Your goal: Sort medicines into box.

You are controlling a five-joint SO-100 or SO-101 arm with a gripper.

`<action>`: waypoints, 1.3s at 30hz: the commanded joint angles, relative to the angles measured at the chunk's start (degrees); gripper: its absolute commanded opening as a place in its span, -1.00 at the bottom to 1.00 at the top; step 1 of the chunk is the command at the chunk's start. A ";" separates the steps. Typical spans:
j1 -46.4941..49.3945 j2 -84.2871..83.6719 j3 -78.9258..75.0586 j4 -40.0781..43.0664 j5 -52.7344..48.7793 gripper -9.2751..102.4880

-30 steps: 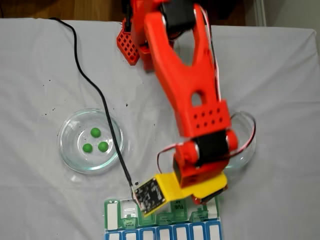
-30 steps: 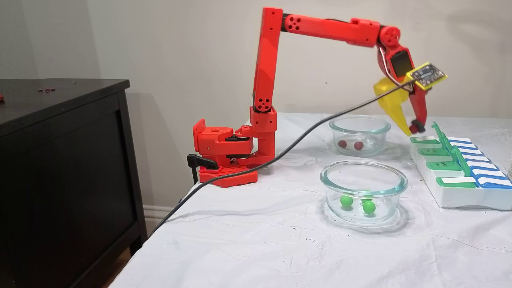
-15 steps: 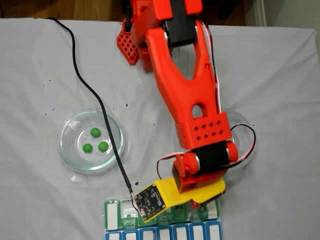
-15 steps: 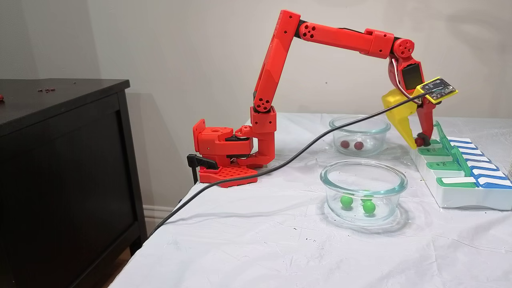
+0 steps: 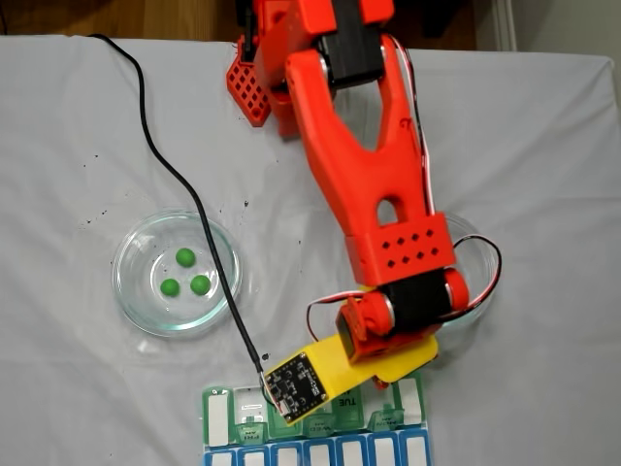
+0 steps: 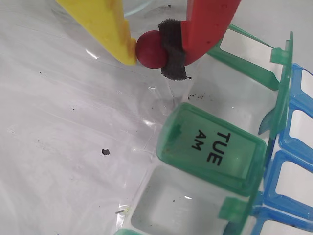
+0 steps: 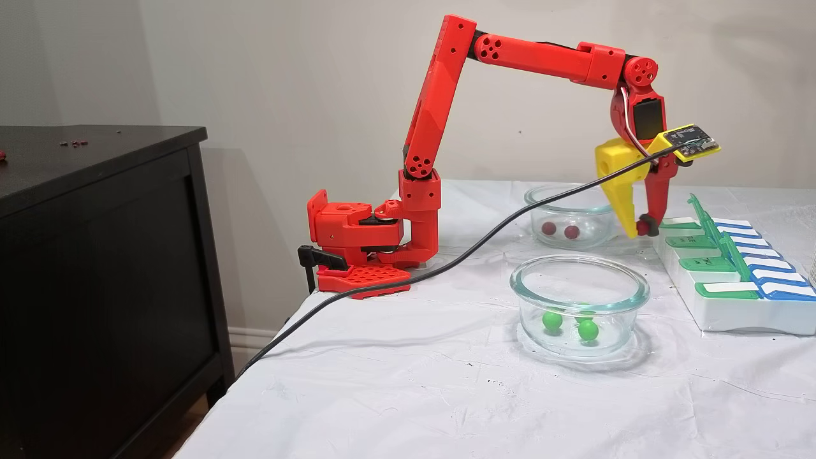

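My gripper is shut on one dark red medicine ball, pinched between the yellow finger and the padded red finger. In a fixed view the gripper hangs low just left of the box's far end, above the cloth. The box is a white pill organizer with green and blue lids; its TUE AM lid is closed and the compartments on either side of it stand open. Two dark red balls lie in the far glass dish. Three green balls sit in the other dish.
A black cable runs from the wrist camera board across the white cloth, passing over the green balls' dish. The arm's base is clamped at the table's far edge. A black cabinet stands beside the table.
The gripper came down with the red ball to the box's edge, then shifted back towards the base, off the box and beside the far dish. The balls in the dishes stayed put.
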 commanded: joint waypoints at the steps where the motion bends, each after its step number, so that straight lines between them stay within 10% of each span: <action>1: 0.44 10.28 -5.98 -0.88 -0.79 -0.84; 39: -0.09 12.30 4.66 -16.52 1.76 -0.84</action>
